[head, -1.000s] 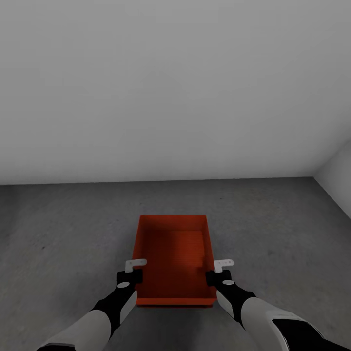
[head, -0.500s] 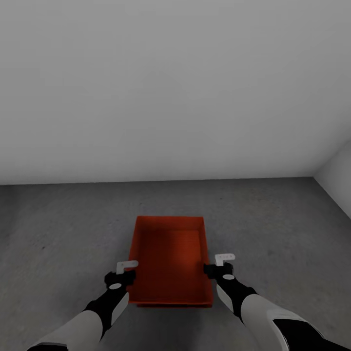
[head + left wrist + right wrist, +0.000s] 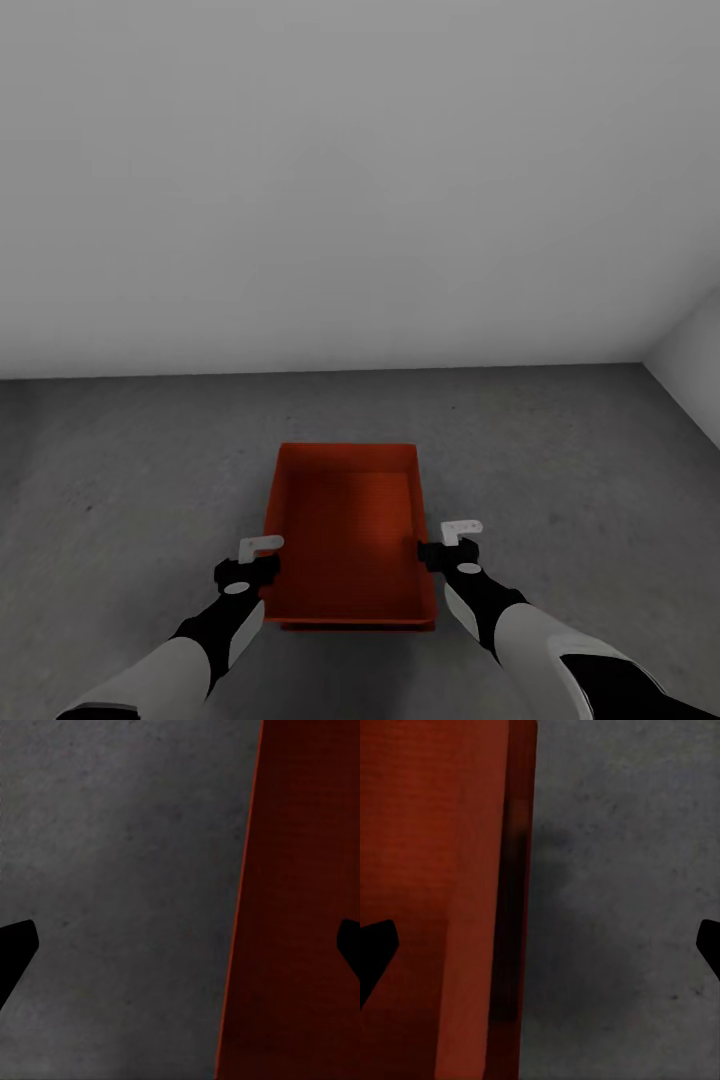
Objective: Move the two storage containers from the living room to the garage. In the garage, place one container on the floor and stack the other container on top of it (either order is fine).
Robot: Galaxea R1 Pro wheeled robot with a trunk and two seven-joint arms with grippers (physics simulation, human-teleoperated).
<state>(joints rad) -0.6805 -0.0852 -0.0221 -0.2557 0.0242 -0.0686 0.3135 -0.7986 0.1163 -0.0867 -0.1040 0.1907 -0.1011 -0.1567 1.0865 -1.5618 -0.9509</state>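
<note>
- Orange-red storage container (image 3: 346,535) sitting open-topped on the dark grey floor (image 3: 560,470) of the garage, short of the plain white-grey wall (image 3: 360,180) behind it.
- A second rim peeking out under the container's near edge (image 3: 350,626), hinting at two boxes nested; cannot tell for sure from the head view.
- Left claw (image 3: 262,546) just beside the container's left wall, near its front corner, white finger plate (image 3: 258,545) over the rim line.
- Left claw spread wide: in the left wrist view (image 3: 180,945), dark fingertips (image 3: 15,945) far apart, one over bare floor (image 3: 120,900), the other over red container wall (image 3: 300,900), rim edge running between them. Gripping nothing.
- Right claw (image 3: 455,533) just beside the container's right wall, level with the left claw across the box.
- Right claw also wide: in the right wrist view (image 3: 540,945), one fingertip (image 3: 375,945) over the red wall (image 3: 442,870), the other over grey floor (image 3: 622,900), container's outer side and its shadow in between. Nothing clamped.
- Container squarely between the two claws, both arms reaching in from the near side, no visible contact at either wall.
- Corner of a side wall (image 3: 690,370) showing well to the right of the container.
</note>
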